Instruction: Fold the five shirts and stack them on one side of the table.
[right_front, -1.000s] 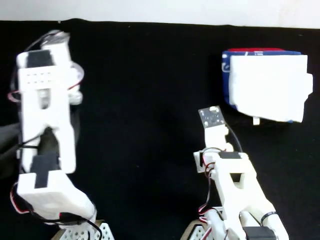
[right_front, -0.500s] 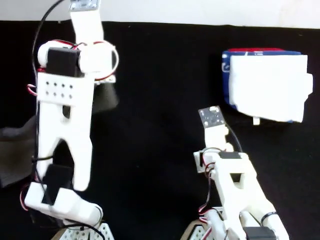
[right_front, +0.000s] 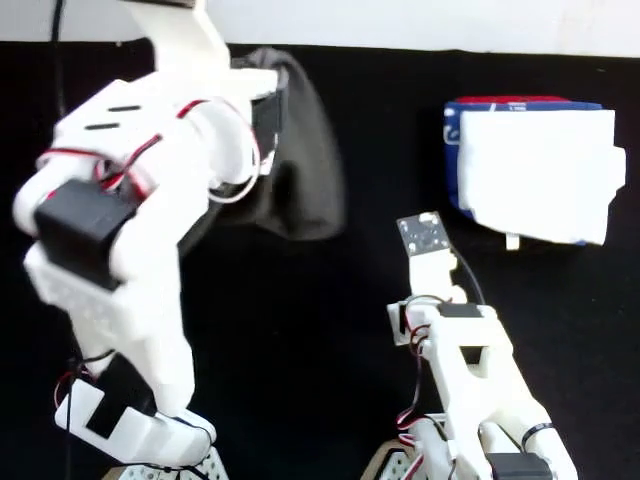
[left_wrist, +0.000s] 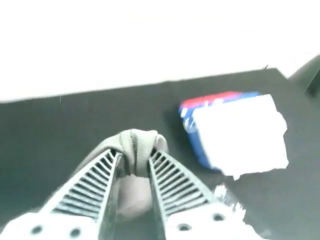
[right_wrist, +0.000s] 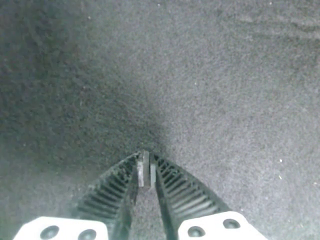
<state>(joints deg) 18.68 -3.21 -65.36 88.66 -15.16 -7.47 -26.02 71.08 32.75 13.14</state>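
**A:** We see the left tool (left_wrist: 135, 156) has swung up since a second ago, clamped on the grey shirt (right_front: 305, 180) above the counter (right_front: 380, 110).

**B:** Yep, and our right tool (right_wrist: 144, 167) is pinched together. The folded stack (right_front: 535, 175) sits on the right side.

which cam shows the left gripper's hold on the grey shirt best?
Left wrist view: the grey shirt is bunched between the fingers of the left gripper, pinch in plain sight. High view has the shirt hanging beside the raised arm, pinch hidden. Right wrist view faces the black table.
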